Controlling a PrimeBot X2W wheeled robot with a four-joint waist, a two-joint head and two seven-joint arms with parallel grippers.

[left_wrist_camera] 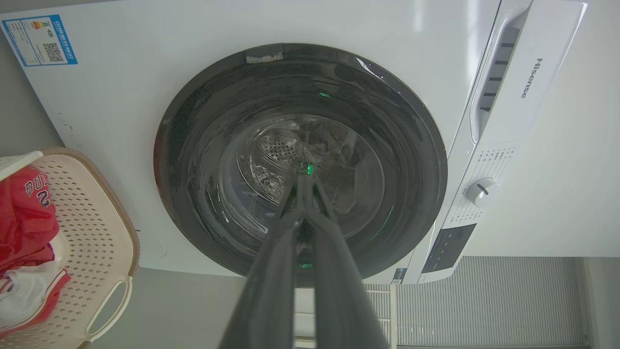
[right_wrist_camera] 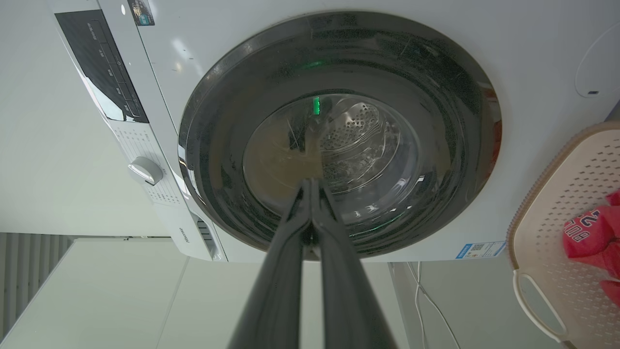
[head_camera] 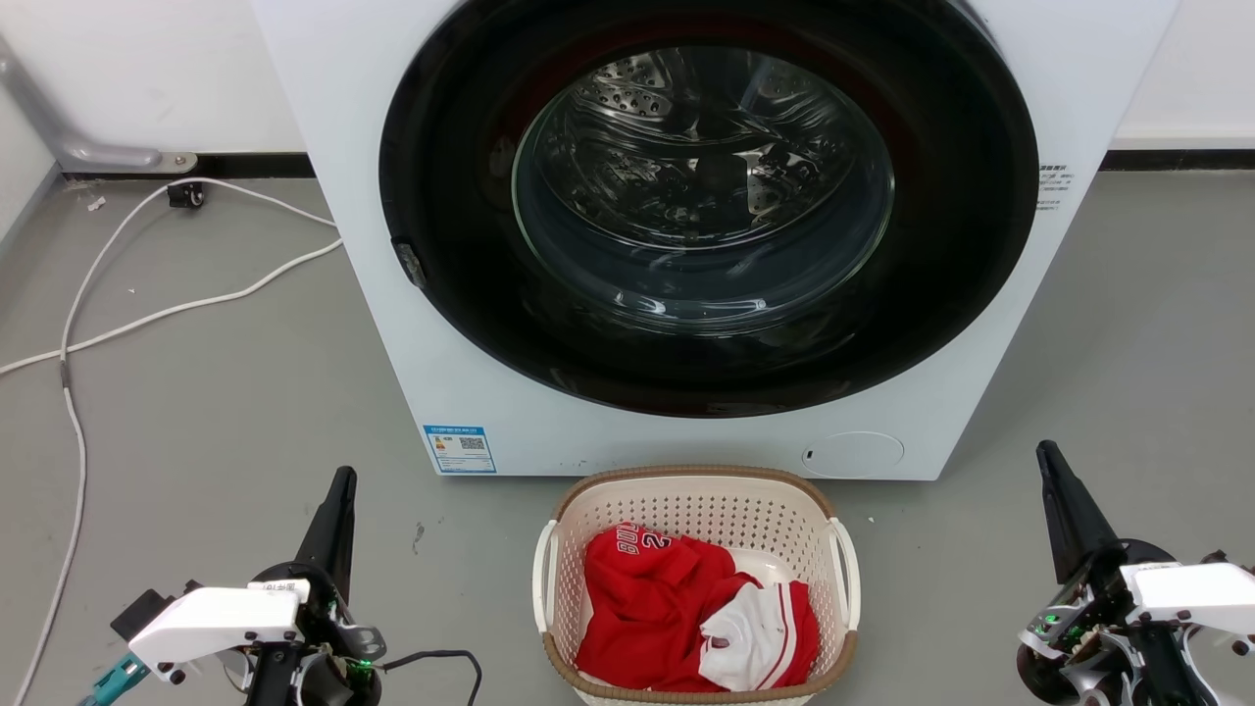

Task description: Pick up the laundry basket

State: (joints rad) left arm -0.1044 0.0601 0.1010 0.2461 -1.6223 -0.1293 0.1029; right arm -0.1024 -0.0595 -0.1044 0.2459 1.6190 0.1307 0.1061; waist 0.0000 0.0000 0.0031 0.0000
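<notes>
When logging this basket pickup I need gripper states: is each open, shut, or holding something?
Left gripper: shut, holding nothing.
Right gripper: shut, holding nothing.

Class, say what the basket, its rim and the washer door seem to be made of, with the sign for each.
Basket: matte cream plastic, probably; walls carry even rows of moulded holes.
Rim: brown with a woven texture; moulded plastic or real weave, unclear.
Washer door: glossy clear glass or plastic; it reflects light and the drum shows through.
</notes>
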